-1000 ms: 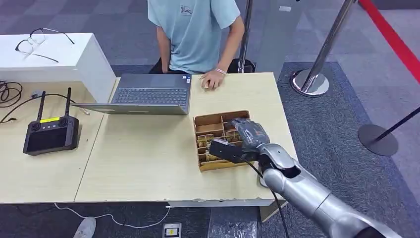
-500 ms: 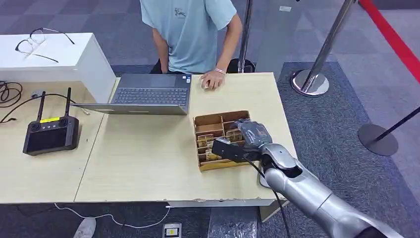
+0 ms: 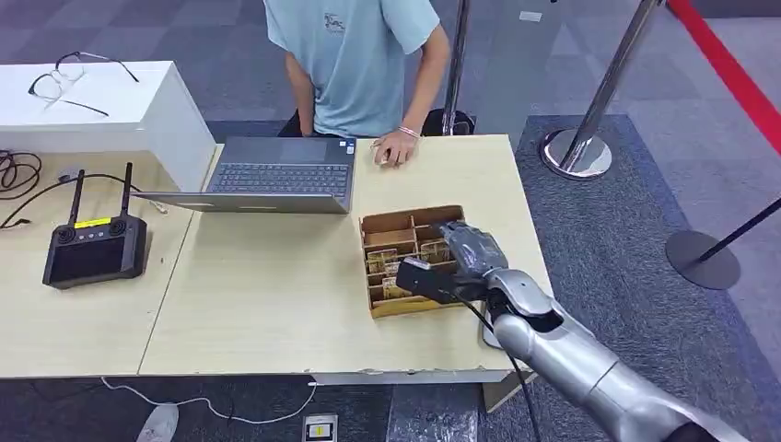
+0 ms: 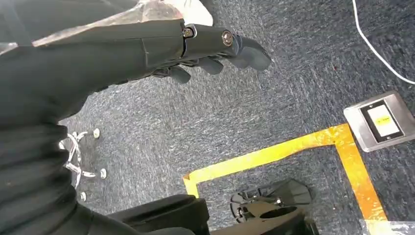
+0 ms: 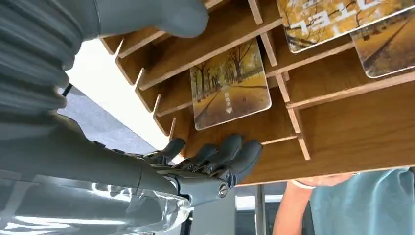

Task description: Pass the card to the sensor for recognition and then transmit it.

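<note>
A wooden divided card box stands on the right part of the light table, with several picture cards upright in its slots. My right hand reaches into the box from the right. Seen from the right wrist, one autumn-road card leans in a slot of the box. My right hand lies spread around that card. The thumb is on one side and the dark fingers on the other, and neither plainly touches it. My left hand hangs over the carpet, holding nothing.
A person in a light blue shirt sits at the table's far side, one hand on the tabletop. An open laptop lies left of the box. A black handheld controller sits on the left table. Stanchion posts stand on the right.
My right hand has eased slightly further down into the box. The person has shifted a little. My left hand is as before.
</note>
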Robot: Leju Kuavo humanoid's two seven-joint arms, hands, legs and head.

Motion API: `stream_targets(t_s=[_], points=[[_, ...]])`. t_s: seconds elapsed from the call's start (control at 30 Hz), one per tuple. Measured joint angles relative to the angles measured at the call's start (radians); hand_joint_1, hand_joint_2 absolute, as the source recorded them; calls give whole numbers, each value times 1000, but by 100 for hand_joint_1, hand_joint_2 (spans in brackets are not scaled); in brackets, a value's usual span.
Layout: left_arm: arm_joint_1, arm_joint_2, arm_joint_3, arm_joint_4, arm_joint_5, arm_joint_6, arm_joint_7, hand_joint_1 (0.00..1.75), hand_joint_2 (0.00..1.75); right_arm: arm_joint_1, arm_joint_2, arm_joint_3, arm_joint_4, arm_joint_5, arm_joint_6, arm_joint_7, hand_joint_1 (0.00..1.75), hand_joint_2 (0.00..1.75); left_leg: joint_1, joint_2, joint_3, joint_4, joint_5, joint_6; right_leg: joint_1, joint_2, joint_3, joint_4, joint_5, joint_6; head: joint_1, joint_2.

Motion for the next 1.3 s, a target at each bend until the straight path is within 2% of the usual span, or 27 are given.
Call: stream_targets(t_s=[0.07, 0.1, 0.3, 0.6, 0.67, 0.83, 0.9, 1.0, 1.3], points=[[0, 0, 0, 0, 0, 0, -1, 0, 175, 1, -1, 0, 1, 0, 0, 0, 126, 175, 0, 0, 0, 0, 0, 0, 0, 0, 0, 0, 0, 0, 0, 0], [0, 0, 0, 0, 0, 0, -2, 0, 175, 1, -1, 0, 1, 0, 0, 0, 134, 175, 0, 0, 0, 0, 0, 0, 0, 0, 0, 0, 0, 0, 0, 0], [0, 0, 0, 0, 1, 2, -2, 0, 175, 3, -1, 0, 10, 0, 0, -1, 141, 175, 0, 0, 0, 0, 0, 0, 0, 0, 0, 0, 0, 0, 0, 0], [1, 0, 0, 0, 6, 1, -1, 0, 175, 3, 0, 0, 10, 0, -3, -1, 141, 175, 0, 0, 0, 0, 0, 0, 0, 0, 0, 0, 0, 0, 0, 0], [1, 0, 0, 0, 7, 1, -2, 0, 175, 4, 0, 0, 10, 0, -3, -3, 148, 175, 0, 0, 0, 0, 0, 0, 0, 0, 0, 0, 0, 0, 0, 0], [1, 0, 0, 0, 9, 1, -2, 0, 175, 4, 0, 0, 13, 0, -5, -5, 150, 175, 0, 0, 1, 0, 0, 0, 0, 0, 1, 0, 0, 0, 0, 0], [1, 0, 0, 0, 9, 1, -2, 0, 175, 4, 0, 0, 13, 0, -10, -9, 154, 175, 0, 0, 1, 0, 0, 0, 0, 0, 1, 0, 0, 0, 0, 0], [1, 0, 0, 0, 9, 1, -2, 0, 175, 6, 0, 0, 13, 3, -23, -12, 175, 175, 0, 0, 0, 0, 0, 0, 0, 0, 1, 0, 0, 0, 0, 0], [1, 0, 0, 0, 13, 3, -3, 0, 175, 4, 9, -6, -19, 37, -46, -13, 175, 175, 0, 0, 0, 0, 0, 0, 0, 0, 0, 0, 0, 0, 0, 0]])
